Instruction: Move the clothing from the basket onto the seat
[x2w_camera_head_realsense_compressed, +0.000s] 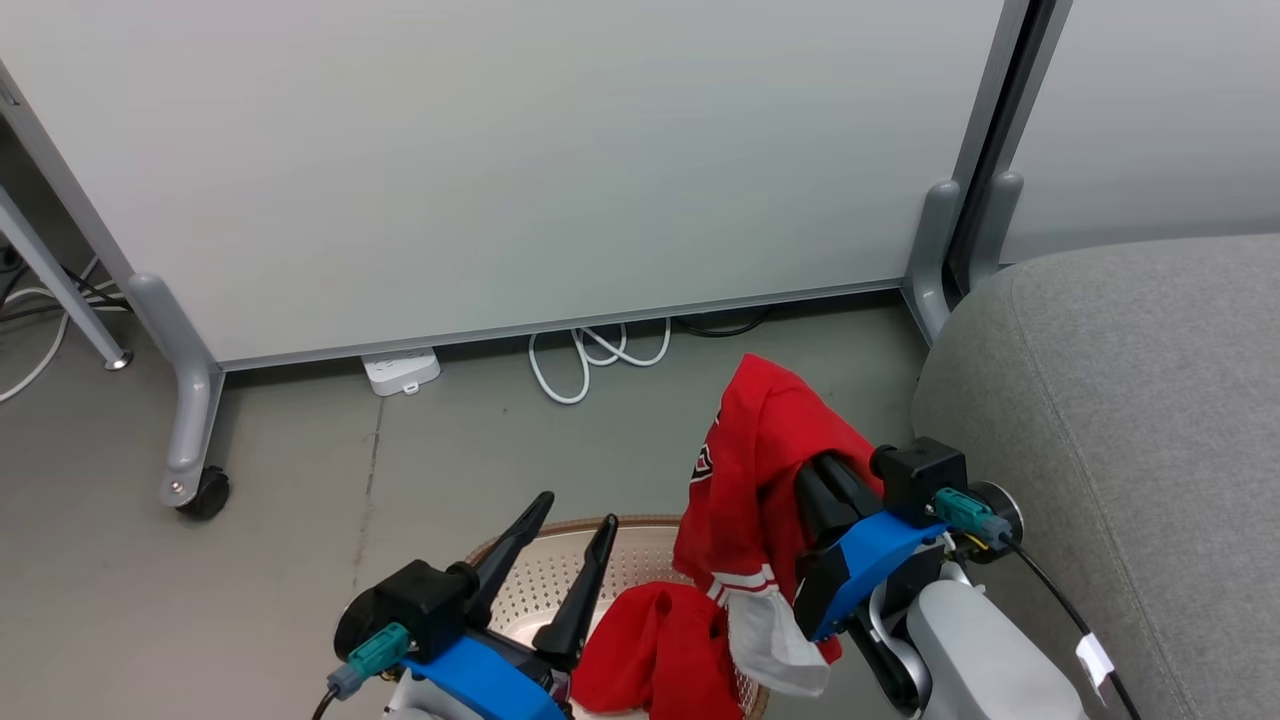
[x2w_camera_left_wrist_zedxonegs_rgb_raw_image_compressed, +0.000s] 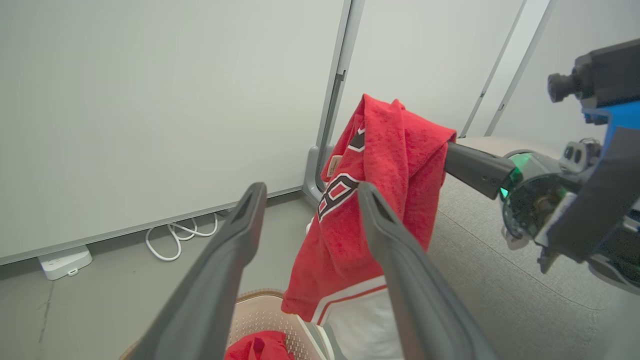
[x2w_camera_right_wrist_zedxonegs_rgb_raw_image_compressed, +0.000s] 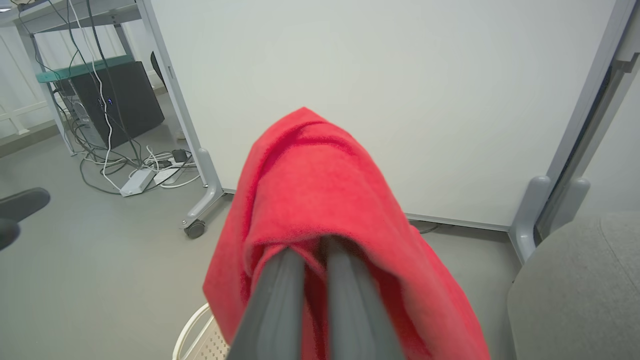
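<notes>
My right gripper (x2w_camera_head_realsense_compressed: 828, 486) is shut on a red jersey (x2w_camera_head_realsense_compressed: 752, 470) with white striped trim. The jersey hangs over the basket's right end and drapes over the fingertips (x2w_camera_right_wrist_zedxonegs_rgb_raw_image_compressed: 280, 300). A second piece of red clothing (x2w_camera_head_realsense_compressed: 660, 650) lies inside the cream perforated basket (x2w_camera_head_realsense_compressed: 535, 590) on the floor. Above the basket's left part, my left gripper (x2w_camera_head_realsense_compressed: 573, 520) stands open and holds nothing. In the left wrist view the jersey (x2w_camera_left_wrist_zedxonegs_rgb_raw_image_compressed: 380, 165) hangs just beyond the open left gripper (x2w_camera_left_wrist_zedxonegs_rgb_raw_image_compressed: 312, 192), pinched by the right gripper's fingers (x2w_camera_left_wrist_zedxonegs_rgb_raw_image_compressed: 475, 167). The grey seat (x2w_camera_head_realsense_compressed: 1130, 420) lies immediately right of the right arm.
A white partition on castors (x2w_camera_head_realsense_compressed: 205, 492) stands behind the basket. A power strip (x2w_camera_head_realsense_compressed: 402, 370) and looped white cable (x2w_camera_head_realsense_compressed: 590, 355) lie at its foot. A desk leg (x2w_camera_head_realsense_compressed: 60, 280) is at the far left. A black computer case (x2w_camera_right_wrist_zedxonegs_rgb_raw_image_compressed: 117, 100) and tangled cables sit beyond it.
</notes>
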